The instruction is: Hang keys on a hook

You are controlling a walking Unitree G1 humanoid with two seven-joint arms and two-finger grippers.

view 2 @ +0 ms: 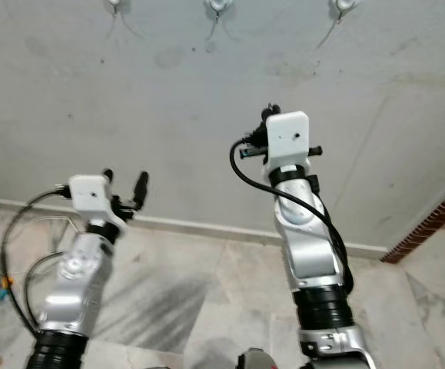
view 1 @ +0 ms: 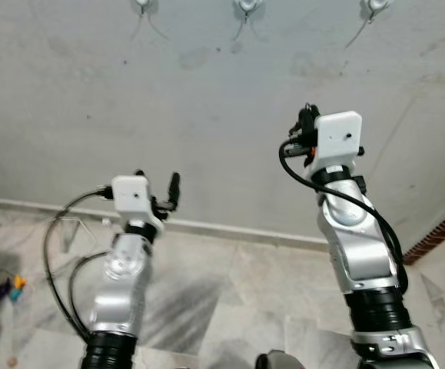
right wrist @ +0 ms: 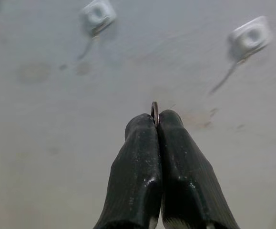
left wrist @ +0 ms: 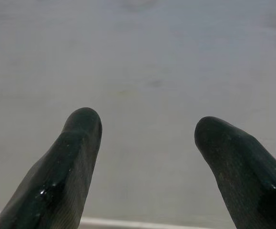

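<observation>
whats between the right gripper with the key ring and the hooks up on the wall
Only bare grey wall, in the right wrist view: the right gripper pinches the key ring below two hooks.

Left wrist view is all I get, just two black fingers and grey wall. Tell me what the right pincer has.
Observer: The right pincer is shut on a thin metal key ring, whose edge pokes out between the fingertips.
Operator: Report where the hooks are.
Observer: Three white hooks sit high on the wall; the middle hook is above and a little left of the raised right arm.
Operator: Say how the ring stands to them.
Observer: In the right wrist view the ring sits below two hooks, roughly midway between them, touching neither.
Operator: Now my own arm.
Observer: The left pincer is open, held lower, near the skirting.
</observation>
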